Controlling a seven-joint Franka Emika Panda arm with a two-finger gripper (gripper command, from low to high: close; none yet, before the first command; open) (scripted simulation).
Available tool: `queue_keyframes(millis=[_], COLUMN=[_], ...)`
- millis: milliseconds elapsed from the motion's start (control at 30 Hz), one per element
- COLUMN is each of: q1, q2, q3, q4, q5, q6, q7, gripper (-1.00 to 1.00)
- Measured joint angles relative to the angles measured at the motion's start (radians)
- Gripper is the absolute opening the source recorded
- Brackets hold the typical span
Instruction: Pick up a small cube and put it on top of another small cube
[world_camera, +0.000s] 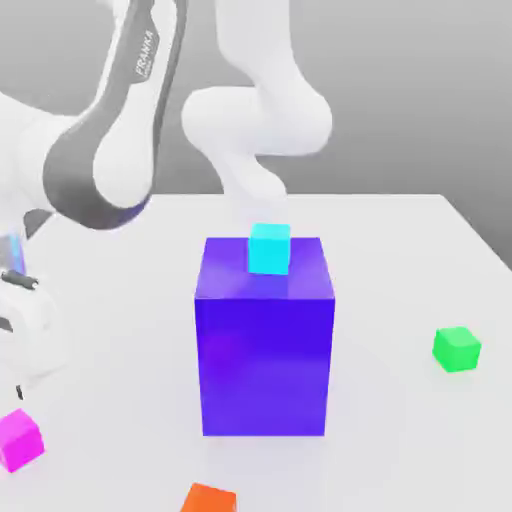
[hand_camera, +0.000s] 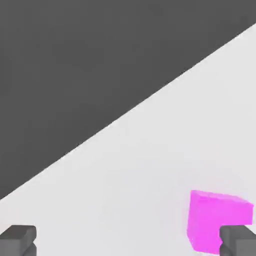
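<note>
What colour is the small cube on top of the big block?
Cyan, clearest in the exterior view.

Magenta cube (hand_camera: 212, 217) on white table (hand_camera: 150, 165) (beside one fingertip (hand_camera: 239, 241))

Big block (world_camera: 264, 345) mid-table (world_camera: 400, 250), one small cube (world_camera: 269, 248) sitting on its top, toward rear edge. Another small cube (world_camera: 457, 350) on table well off to exterior view's right of block. Small cube (world_camera: 20, 438) near front corner on exterior view's left, just below arm's hand (world_camera: 22, 335). Fourth small cube (world_camera: 208, 498) at front edge, in front of block, between those two sides. In hand view, small cube (hand_camera: 216, 217) lies on table beside one fingertip (hand_camera: 239, 241), nearer that one than other.
</note>
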Motion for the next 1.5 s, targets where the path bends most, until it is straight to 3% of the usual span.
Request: queue_keyframes(millis=[200,233,467,633,1100,1500], q1=[-0.094,-0.107,-0.107,-0.029,0.348,0.762], q2=[0.214,0.238,0.237,0.086,-0.118,-0.289], q3=[0.066,0.082,0.081,0.005,0.318,0.573], q4=[0.03,0.036,0.035,-0.008,-0.189,-0.346], q5=[0.088,0.101,0.1,0.0,-0.153,-0.2], q6=[0.13,0.147,0.146,0.04,0.03,0.03], q7=[-0.061,-0.071,-0.07,0.0,-0.021,-0.102], gripper=[0.0,-1.0,-1.0,-1.0,-1.0,-1.0])
